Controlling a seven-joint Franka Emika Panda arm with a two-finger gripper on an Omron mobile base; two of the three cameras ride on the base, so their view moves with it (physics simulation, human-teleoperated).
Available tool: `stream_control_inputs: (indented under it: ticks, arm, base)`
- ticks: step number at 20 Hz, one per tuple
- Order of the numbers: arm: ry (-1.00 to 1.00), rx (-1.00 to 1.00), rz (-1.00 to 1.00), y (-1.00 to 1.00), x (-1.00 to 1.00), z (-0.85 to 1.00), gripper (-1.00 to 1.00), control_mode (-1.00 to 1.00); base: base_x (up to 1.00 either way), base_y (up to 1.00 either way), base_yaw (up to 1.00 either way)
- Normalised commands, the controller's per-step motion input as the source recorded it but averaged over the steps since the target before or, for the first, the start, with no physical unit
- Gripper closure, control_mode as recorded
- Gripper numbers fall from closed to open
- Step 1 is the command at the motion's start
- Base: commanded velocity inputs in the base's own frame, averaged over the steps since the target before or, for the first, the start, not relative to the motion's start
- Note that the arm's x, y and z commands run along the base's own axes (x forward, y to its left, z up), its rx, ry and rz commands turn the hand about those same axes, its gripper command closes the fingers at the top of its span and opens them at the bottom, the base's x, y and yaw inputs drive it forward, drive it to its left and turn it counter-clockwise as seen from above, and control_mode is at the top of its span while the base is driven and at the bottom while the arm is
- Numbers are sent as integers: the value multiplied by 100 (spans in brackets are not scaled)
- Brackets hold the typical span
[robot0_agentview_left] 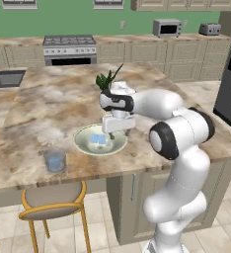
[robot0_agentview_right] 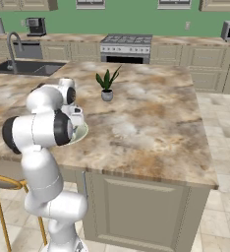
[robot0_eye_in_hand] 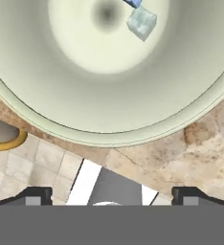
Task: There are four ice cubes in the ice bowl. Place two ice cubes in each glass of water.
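Gripper: we record its two dark fingertips set wide apart with nothing between them, poised above the near rim of the ice bowl; in the left base view the hand hangs over the bowl's 2 o'clock side.

Ice bowl: wide, shallow, round, cream to pale green with a lighter rim, sitting on the marble island counter close to its front edge.

Ice cubes: small, light-blue, translucent, lying in the bowl's hollow; in the hand view we see one pale cube at 12 o'clock with a bluer one touching its corner, cut by the frame. We cannot count them all.

Glass of water: short clear tumbler, bluish, at the bowl's 8 o'clock, apart from it, near the counter edge.

Open counter stretches behind the bowl toward the potted plant.

No legible writing found.
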Motion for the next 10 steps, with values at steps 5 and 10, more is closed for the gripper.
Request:
stream_control_inputs:
  ticks: [5, 10]
  arm:
    - [1, -7, 10, 19, 7, -20, -100, -100]
    - [0, -1, 0, 17, 4, -29, -100, -100]
  base:
    - [0, 0, 0]
    - [0, 0, 0]
